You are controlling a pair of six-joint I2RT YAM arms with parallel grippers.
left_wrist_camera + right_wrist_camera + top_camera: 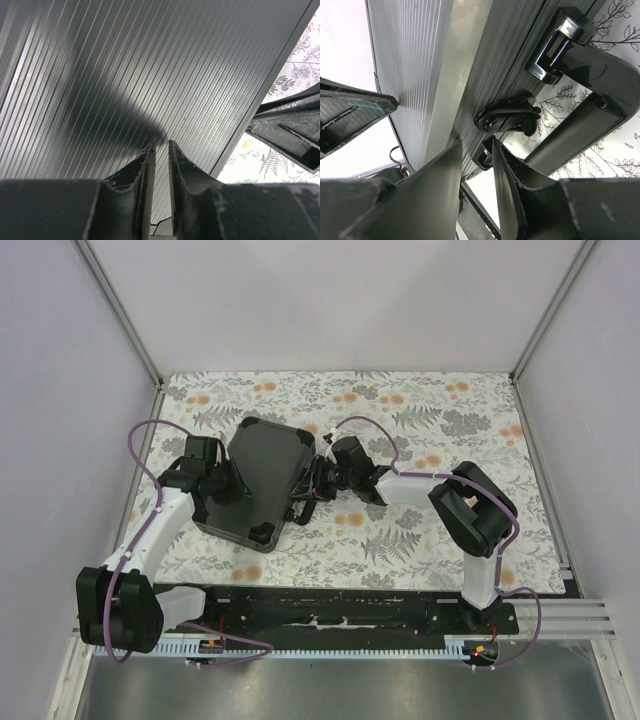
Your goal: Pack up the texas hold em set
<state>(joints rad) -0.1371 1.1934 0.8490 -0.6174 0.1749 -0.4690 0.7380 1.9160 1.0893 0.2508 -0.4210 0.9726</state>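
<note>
The black briefcase (256, 478) lies closed on the floral cloth, left of centre. Its ribbed lid (125, 75) fills the left wrist view. My left gripper (224, 487) rests at the case's left side, its jaws (160, 146) almost together over the lid with nothing between them. My right gripper (310, 485) is at the case's right side, where the handle (592, 97) and a latch (510, 117) sit. Its fingers (476, 145) stand slightly apart just before a lower clasp (484, 157). No chips, card deck or triangle are in view.
The floral cloth (430, 530) covers the table. Grey walls and metal frame posts (120, 310) close in the sides and back. The black base rail (350, 615) with both arm bases runs along the near edge. A purple cable (140, 440) loops by the left arm.
</note>
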